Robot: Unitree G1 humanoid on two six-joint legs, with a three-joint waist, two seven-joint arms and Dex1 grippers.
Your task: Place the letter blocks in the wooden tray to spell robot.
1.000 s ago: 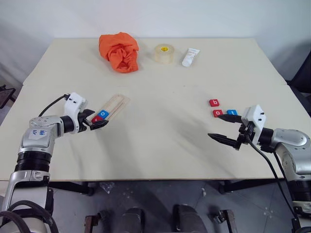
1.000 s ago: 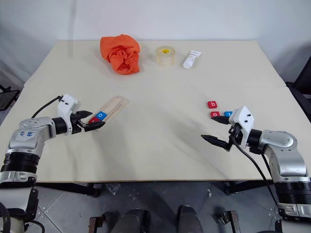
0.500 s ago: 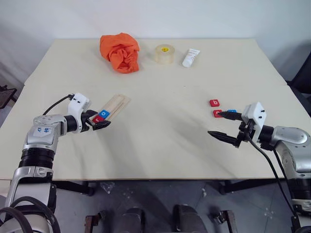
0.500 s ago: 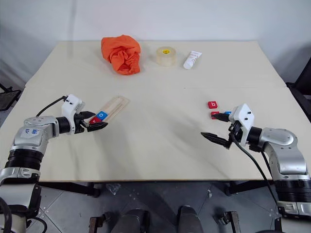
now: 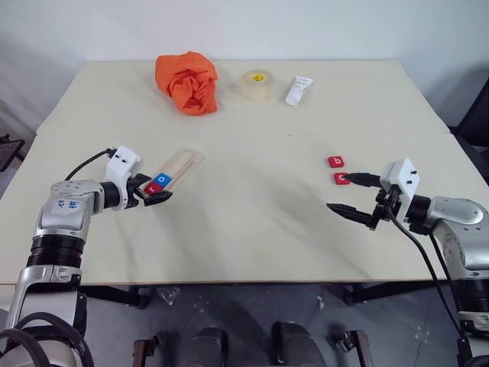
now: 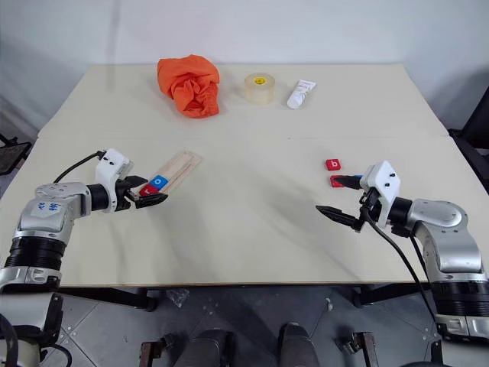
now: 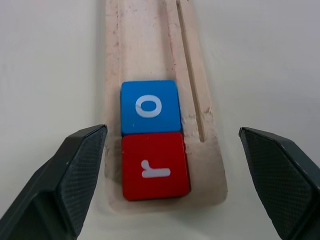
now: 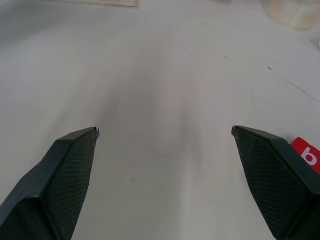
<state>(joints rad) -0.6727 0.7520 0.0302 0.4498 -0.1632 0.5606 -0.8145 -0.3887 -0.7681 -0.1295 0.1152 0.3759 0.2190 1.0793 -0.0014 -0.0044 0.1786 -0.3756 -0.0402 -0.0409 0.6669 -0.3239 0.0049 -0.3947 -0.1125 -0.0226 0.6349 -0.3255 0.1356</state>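
Note:
The wooden tray [image 5: 182, 161] lies slantwise on the table's left side. Two letter blocks sit at its near end, a red r [image 7: 155, 165] and a blue o [image 7: 149, 106] touching it. My left gripper [image 6: 151, 191] is open, its fingers [image 7: 75, 175] apart on either side of the tray's end, touching neither block. On the right lie a red b [image 5: 336, 161] and a second red block [image 5: 341, 179]. My right gripper [image 5: 338, 193] hangs open just in front of them, its upper finger partly over that second block.
At the table's far side sit a crumpled orange cloth [image 5: 187, 80], a roll of clear tape [image 5: 257, 84] and a white tube [image 5: 299, 90]. A seam crosses the table [image 5: 252, 229] behind the tray. The front edge runs well in front of both grippers.
A blue block beside the right-hand red one showed earlier and is now hidden behind my right gripper. Both grippers stay open and roughly where they were.

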